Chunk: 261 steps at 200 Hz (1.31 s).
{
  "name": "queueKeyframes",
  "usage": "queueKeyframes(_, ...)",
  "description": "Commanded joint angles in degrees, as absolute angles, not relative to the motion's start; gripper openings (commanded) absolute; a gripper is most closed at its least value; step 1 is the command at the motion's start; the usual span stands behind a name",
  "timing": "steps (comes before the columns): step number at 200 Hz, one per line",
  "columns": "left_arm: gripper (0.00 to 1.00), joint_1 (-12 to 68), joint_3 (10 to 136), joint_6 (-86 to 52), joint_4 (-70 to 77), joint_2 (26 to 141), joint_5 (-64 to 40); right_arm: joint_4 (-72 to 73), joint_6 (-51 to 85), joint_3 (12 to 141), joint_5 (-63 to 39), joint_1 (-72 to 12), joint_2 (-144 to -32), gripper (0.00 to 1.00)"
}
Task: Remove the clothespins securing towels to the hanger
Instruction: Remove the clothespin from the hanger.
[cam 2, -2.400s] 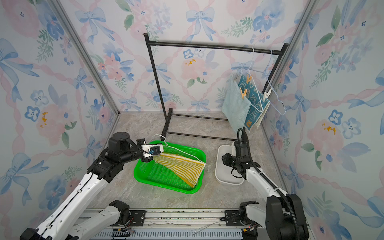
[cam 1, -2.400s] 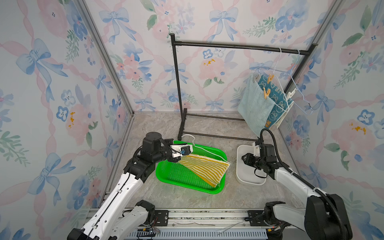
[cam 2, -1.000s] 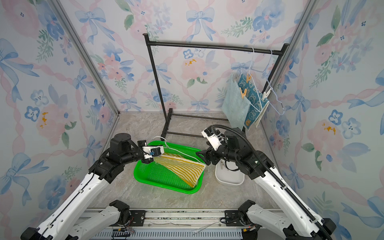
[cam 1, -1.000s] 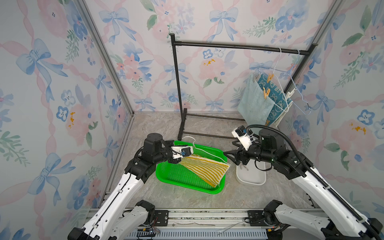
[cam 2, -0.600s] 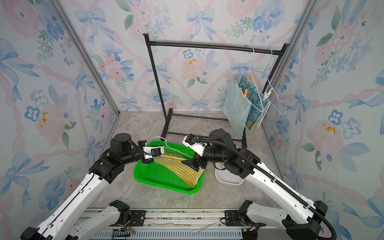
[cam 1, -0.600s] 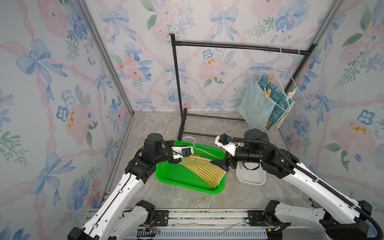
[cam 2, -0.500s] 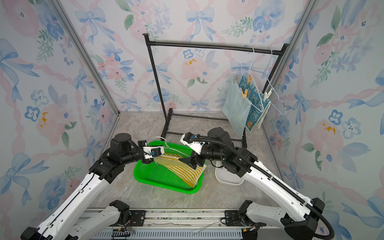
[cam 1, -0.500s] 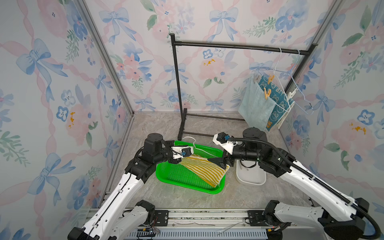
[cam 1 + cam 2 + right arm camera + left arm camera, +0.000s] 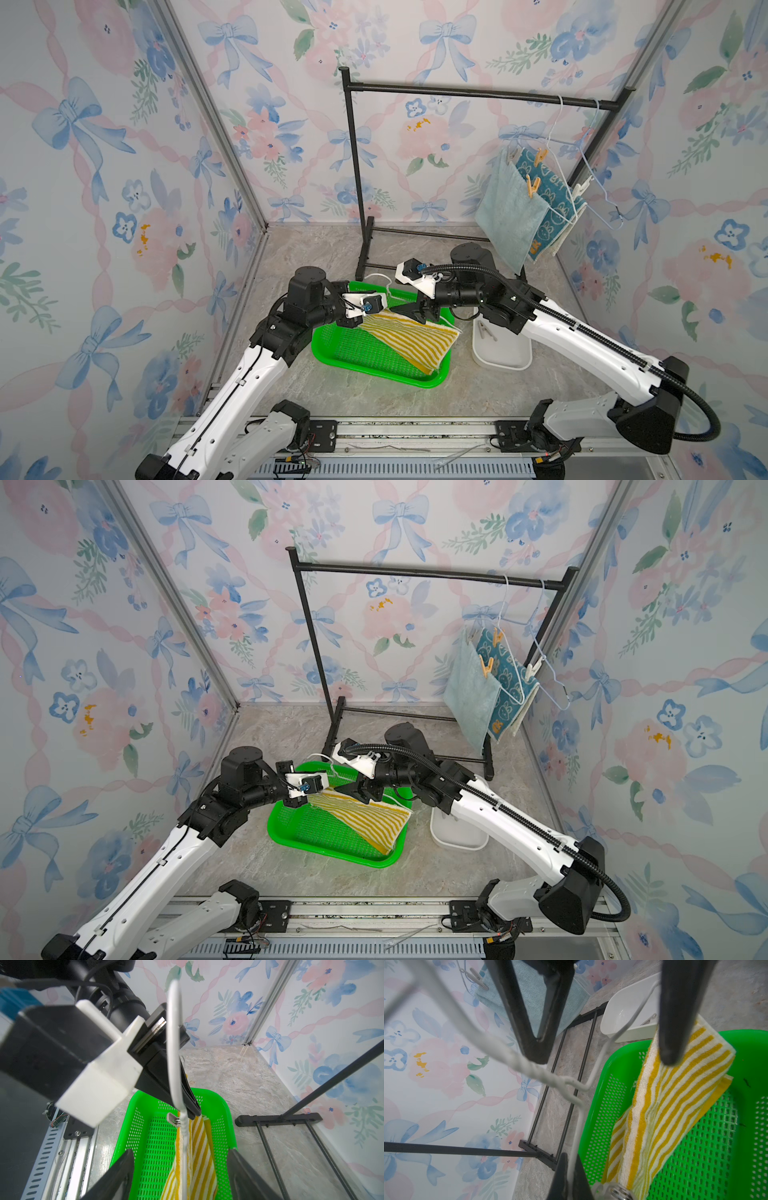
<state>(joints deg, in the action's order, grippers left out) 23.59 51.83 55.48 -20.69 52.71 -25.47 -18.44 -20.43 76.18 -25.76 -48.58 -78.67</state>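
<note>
My left gripper [image 9: 359, 323] [image 9: 570, 1157] is shut on the wire of a white hanger [image 9: 593, 1082] [image 9: 173, 1043], held low over the green basket [image 9: 374, 365]. The yellow-and-white striped towel [image 9: 411, 336] [image 9: 199, 1147] hangs from that hanger into the basket. A grey clothespin [image 9: 173, 1119] [image 9: 612, 1190] clips the towel right beside the left fingertips. My right gripper [image 9: 409, 311] [image 9: 181, 1151] is open, its jaws on either side of the wire and towel, touching neither. Teal [image 9: 507, 212] and blue bunny [image 9: 552, 203] towels hang pinned by tan clothespins [image 9: 532, 185] at the back right.
A black rack [image 9: 357, 166] stands behind the basket, its foot close to the basket's far rim. A white tray [image 9: 503, 353] right of the basket holds a loose clothespin [image 9: 484, 330]. A pale hanger [image 9: 602, 199] with a towel on it hangs by the right wall.
My right arm has swung left from over the white tray to the basket, and its jaws now straddle the towel's hanger, much wider than before. The left arm held still.
</note>
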Motion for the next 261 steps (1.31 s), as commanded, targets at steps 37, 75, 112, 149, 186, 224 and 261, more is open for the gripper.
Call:
queueKeyframes(37, 0.0, 23.99, 50.98, 55.38, -18.83, 52.56, -27.72, -15.83, -20.57, 79.8, -29.27, -49.66, -82.68, 0.45)
queueKeyframes(75, 0.0, 23.99, 50.98, 55.45, -18.8, 52.47, -27.64, -16.21, -20.67, 79.51, -28.18, -49.72, -83.51, 0.33)
queueKeyframes(112, 0.0, 24.03, 50.98, 55.44, -18.81, 52.34, -27.77, -16.79, -21.53, 78.94, -26.74, -49.75, -83.23, 0.25)
queueKeyframes(149, 0.0, 24.04, 51.15, 55.29, -18.81, 52.21, -28.03, -18.1, -22.91, 78.9, -25.57, -49.84, -82.75, 0.18)
queueKeyframes(186, 0.0, 23.99, 51.24, 55.08, -18.81, 52.21, -28.03, -18.62, -23.94, 79.09, -24.57, -50.07, -82.44, 0.06)
queueKeyframes(224, 0.15, 23.99, 51.64, 54.08, -18.82, 52.08, -27.36, -19.51, -25.48, 79.37, -23.62, -50.27, -81.96, 0.0)
queueKeyframes(261, 0.53, 23.91, 52.18, 50.76, -18.88, 50.98, -25.41, -19.05, -26.7, 78.62, -21.95, -50.44, -80.47, 0.0)
